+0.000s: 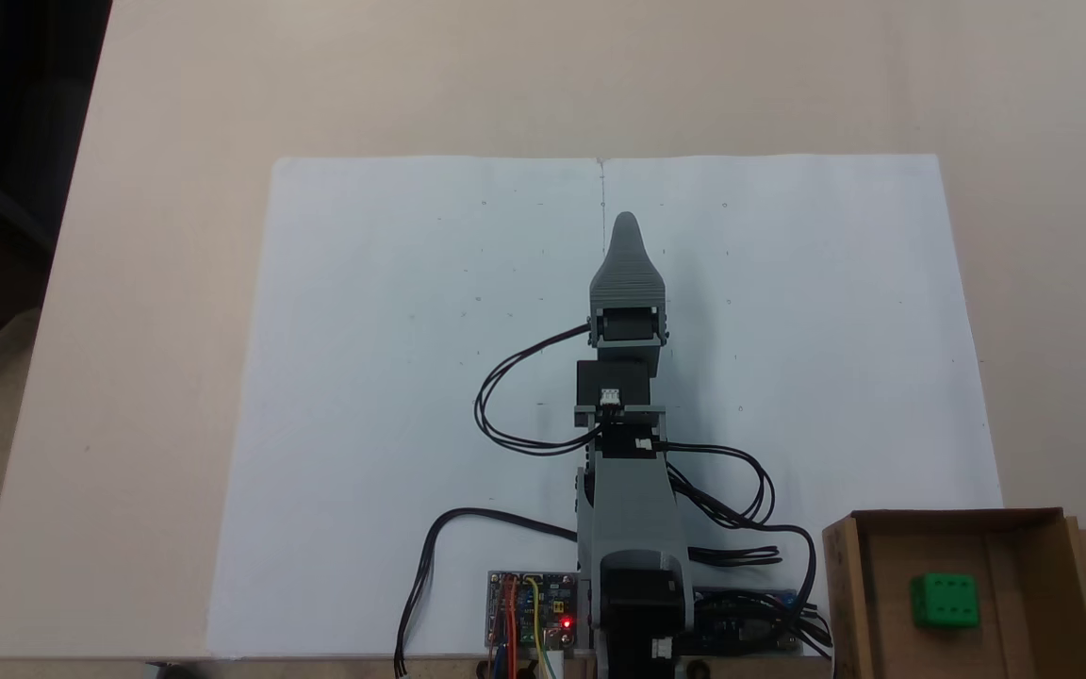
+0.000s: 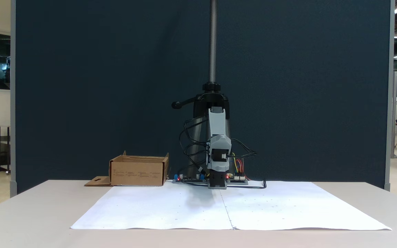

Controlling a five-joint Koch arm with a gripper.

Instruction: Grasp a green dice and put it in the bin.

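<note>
the dice is seen lying inside the bin at the near right; the hand, well apart, is partly open.

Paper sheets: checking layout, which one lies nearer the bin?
The right sheet in the top-down fixed view: the bin sits by its corner; the left sheet lies beyond the seam.

Glossy plastic green dice; matt cardboard bin; paper sheet.
</note>
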